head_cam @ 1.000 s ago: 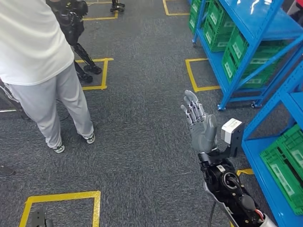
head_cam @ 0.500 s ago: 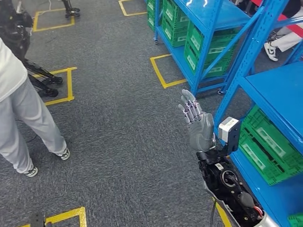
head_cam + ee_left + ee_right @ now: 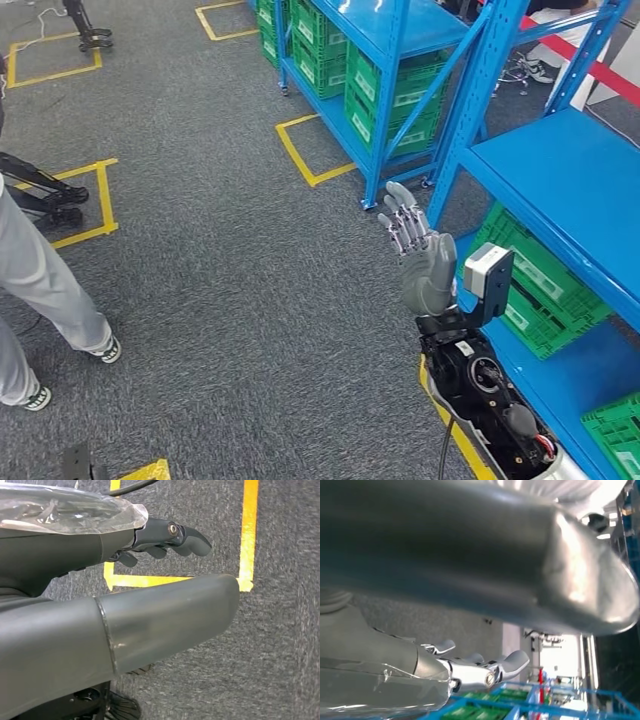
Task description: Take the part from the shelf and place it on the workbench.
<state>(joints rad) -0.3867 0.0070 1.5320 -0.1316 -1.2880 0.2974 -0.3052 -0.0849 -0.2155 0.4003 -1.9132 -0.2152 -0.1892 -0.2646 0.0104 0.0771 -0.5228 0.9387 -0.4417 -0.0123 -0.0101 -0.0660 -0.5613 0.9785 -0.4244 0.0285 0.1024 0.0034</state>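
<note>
With the right hand (image 3: 421,262) raised, fingers apart and empty, it should square up to the shelf (image 3: 555,165) at right before reaching a crate (image 3: 540,290).

- Bright blue metal shelf rack (image 3: 581,180)
- Green plastic slatted crates (image 3: 543,290) bearing white labels
- Dark grey speckled carpet floor (image 3: 226,290)
- Yellow tape floor squares (image 3: 306,160)
- Matte grey right hand (image 3: 416,258), fingers with purple-white flecks
- Light grey trousers of a person (image 3: 34,290)
</note>
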